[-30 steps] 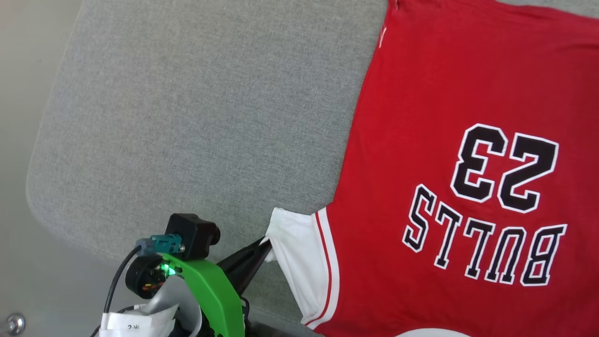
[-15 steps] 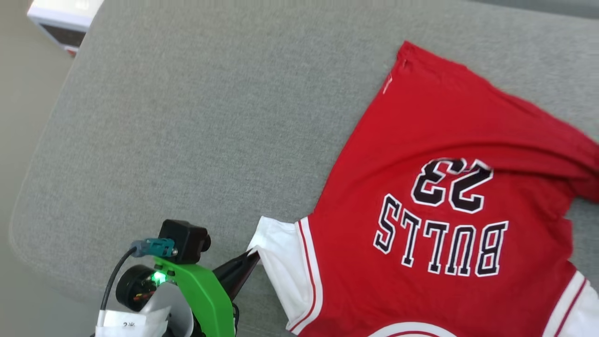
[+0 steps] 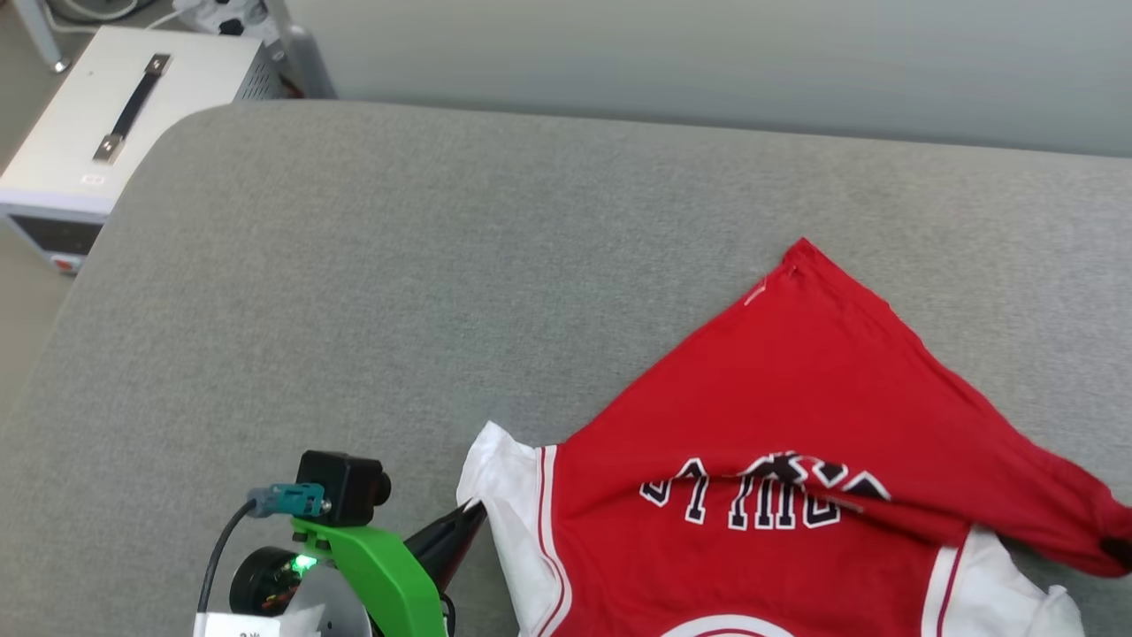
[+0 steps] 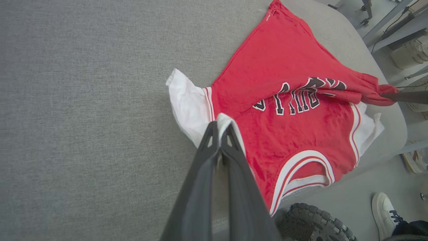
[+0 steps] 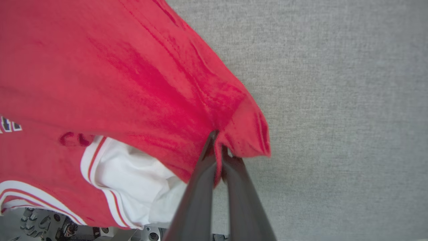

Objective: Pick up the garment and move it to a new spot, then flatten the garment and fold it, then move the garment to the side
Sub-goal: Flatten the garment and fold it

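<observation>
1. Left pincer (image 4: 219, 131) is closed on the white sleeve edge of the garment (image 4: 284, 67). The red body spreads ahead and right of its tips on the grey table (image 3: 354, 265).
2. Right pincer (image 5: 217, 140) clamps a red hem corner. Cloth lies bunched to its left, lapping the lettering.
3. Likely the folding step, with the fold already begun. Next move: open the right pincer, then close it again for a new grip.

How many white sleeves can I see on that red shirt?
2. One sleeve is pinched by the left gripper; the other lies at the opposite side of the jersey, partly under the red hem that the right gripper holds folded over.
</observation>
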`<state>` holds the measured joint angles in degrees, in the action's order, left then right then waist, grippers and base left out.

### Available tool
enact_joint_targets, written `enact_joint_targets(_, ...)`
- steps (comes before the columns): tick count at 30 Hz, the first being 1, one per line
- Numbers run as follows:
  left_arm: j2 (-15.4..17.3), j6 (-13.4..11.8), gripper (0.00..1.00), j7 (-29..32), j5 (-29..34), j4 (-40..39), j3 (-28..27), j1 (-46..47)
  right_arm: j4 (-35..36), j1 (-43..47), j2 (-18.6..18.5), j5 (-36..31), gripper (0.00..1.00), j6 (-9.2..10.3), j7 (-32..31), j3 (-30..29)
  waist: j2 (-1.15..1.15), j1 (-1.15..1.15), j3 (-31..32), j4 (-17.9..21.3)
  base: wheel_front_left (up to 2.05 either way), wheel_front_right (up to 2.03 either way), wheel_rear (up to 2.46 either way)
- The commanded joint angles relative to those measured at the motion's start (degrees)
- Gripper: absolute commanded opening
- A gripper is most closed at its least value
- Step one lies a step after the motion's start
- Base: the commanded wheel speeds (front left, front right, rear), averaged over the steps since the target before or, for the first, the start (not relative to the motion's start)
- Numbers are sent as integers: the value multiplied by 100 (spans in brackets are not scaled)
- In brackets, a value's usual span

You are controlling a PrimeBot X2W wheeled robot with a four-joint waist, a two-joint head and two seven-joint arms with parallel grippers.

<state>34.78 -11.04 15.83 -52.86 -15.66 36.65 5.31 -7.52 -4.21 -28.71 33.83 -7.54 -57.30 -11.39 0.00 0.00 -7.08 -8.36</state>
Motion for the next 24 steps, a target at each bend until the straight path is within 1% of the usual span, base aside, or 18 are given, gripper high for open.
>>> enact_joint_targets(1, -49, -26, 0, -73, -54, 17, -34, -59, 132, 219, 70, 1, 0, 5, 34, -82, 0, 0, 273, 266, 0, 0, 0)
enact_joint_targets(6, -209, -46, 0, -287, -103, 77, -87, -120, 490, 848, 360, -7, 0, 5, 147, -357, 0, 0, 304, 339, 0, 0, 0)
enact_joint_targets(10, -364, -35, 0, -423, -145, 163, -119, -87, 540, 1118, 584, 12, 0, 5, 238, -451, 0, 0, 287, 359, 0, 0, 0)
enact_joint_targets(16, -444, 2, 0, -506, -142, 285, -159, 37, 433, 1227, 654, -47, 0, 5, 315, -384, 0, 0, 273, 346, 0, 0, 0)
enact_joint_targets(17, -443, 11, 0, -505, -139, 293, -154, 48, 430, 1216, 644, -51, 2, 5, 323, -367, 0, 0, 272, 343, 0, 0, 0)
enact_joint_targets(18, -428, 15, 0, -495, -118, 302, -141, 59, 438, 1189, 625, -56, 66, 5, 356, -346, 0, 0, 273, 339, 0, 0, 0)
enact_joint_targets(19, -404, 2, 0, -485, -83, 309, -130, 66, 446, 1172, 600, -55, 100, 5, 367, -315, 0, 0, 273, 335, 0, 0, 0)
enact_joint_targets(24, -355, -55, 0, -433, 16, 198, -82, 102, 732, 1009, 336, 123, 100, 5, 300, -115, 0, 0, 195, 252, 0, 0, 0)
